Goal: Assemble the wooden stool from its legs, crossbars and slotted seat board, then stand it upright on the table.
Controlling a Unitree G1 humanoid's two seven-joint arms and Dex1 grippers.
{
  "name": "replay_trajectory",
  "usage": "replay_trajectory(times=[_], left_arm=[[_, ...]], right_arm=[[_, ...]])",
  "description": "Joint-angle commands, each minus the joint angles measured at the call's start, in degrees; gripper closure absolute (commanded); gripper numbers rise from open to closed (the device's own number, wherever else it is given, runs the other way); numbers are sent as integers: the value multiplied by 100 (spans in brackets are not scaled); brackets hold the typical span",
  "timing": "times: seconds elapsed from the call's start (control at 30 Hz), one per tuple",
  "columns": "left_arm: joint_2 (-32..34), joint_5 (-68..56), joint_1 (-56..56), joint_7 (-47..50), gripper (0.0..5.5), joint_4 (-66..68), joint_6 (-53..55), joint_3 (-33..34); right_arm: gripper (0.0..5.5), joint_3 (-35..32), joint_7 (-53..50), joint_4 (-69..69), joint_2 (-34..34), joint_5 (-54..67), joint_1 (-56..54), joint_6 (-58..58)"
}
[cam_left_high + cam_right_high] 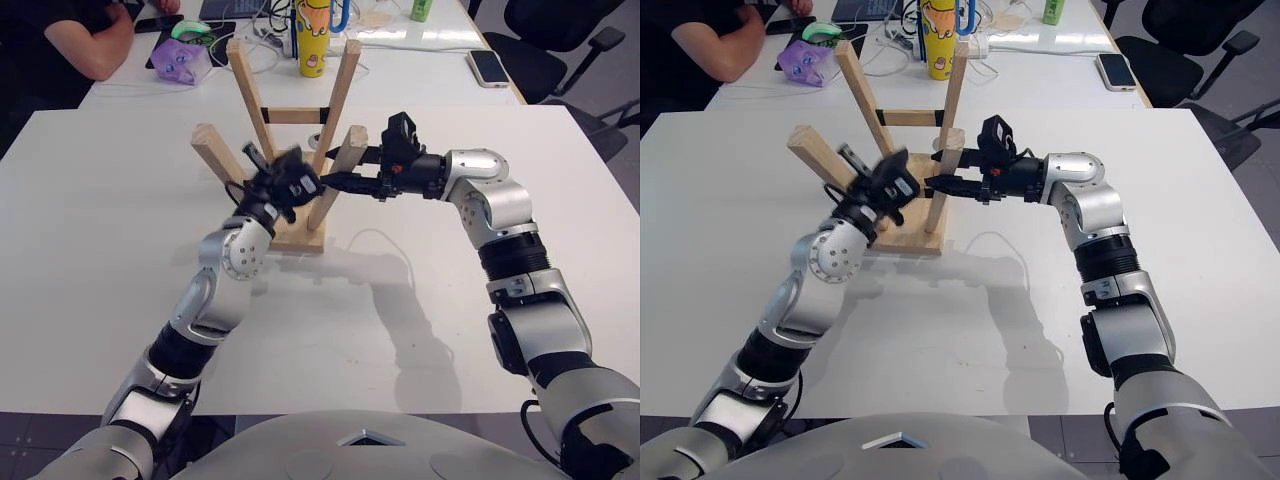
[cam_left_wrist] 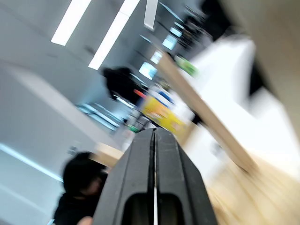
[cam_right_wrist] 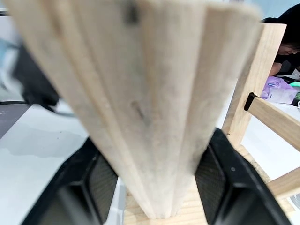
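Note:
The wooden stool stands upside down, its seat board (image 1: 300,238) flat on the white table (image 1: 120,250) and its legs pointing up. A crossbar (image 1: 293,116) joins the two far legs (image 1: 250,95). My right gripper (image 1: 335,183) is shut on the near right leg (image 3: 140,93), which sits between its two pads (image 3: 93,183). My left gripper (image 1: 255,160) is shut with nothing in it, its fingers (image 2: 155,154) pressed together. It sweeps quickly among the legs, close to the near right leg.
A second table behind holds a yellow cup (image 1: 312,40), a purple object (image 1: 180,58) and a phone (image 1: 489,67). A person's arm (image 1: 85,40) rests at its left end. An office chair (image 1: 560,40) stands at the back right. Bare table lies all around the stool.

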Motion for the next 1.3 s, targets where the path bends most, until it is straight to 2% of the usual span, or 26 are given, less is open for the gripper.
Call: replay_trajectory(times=[0.03, 0.17, 0.3, 0.43, 0.47, 0.77, 0.83, 1.03, 1.1, 1.2, 1.3], left_arm=[[-225, -354, -330, 531, 550, -1029, -470, 1129], [-188, -676, -187, 635, 550, -1256, -233, 2269], [-376, -1015, 583, 660, 550, -835, 55, 2859], [-494, -1263, 928, 640, 550, -306, -93, 2765], [-532, -1317, 982, 672, 550, -241, -140, 2767], [-581, -1512, 1541, 660, 550, 604, -345, 2641], [-616, -1618, 1637, 600, 550, 927, -317, 2612], [-407, -1540, 1703, -24, 550, 1817, -100, 1867], [-331, -1417, 1664, -106, 550, 2073, -57, 1614], [-270, -1315, 1511, -253, 550, 2572, 61, 1303], [-301, -1393, 1299, -265, 550, 2813, -15, 1236]], right_arm=[[342, 514, 4, 371, 41, -543, 560, 467], [342, 478, -7, 358, 7, -523, 525, 420], [342, 394, -32, 337, 9, -470, 511, 339], [342, 74, -283, 400, 139, -381, 492, -155], [306, 3, -281, 427, 190, -317, 469, -197], [189, -286, -465, 690, 327, -588, 359, -846], [189, -258, -451, 709, 170, -754, 529, -895], [189, -357, -713, 904, -307, -1239, 1563, -1355], [189, -573, -1091, 950, -131, -1133, 1740, -1188], [189, -748, -2389, 946, 337, -1335, 1925, -970], [189, -863, -2850, 681, 767, -1093, 2018, -482]])
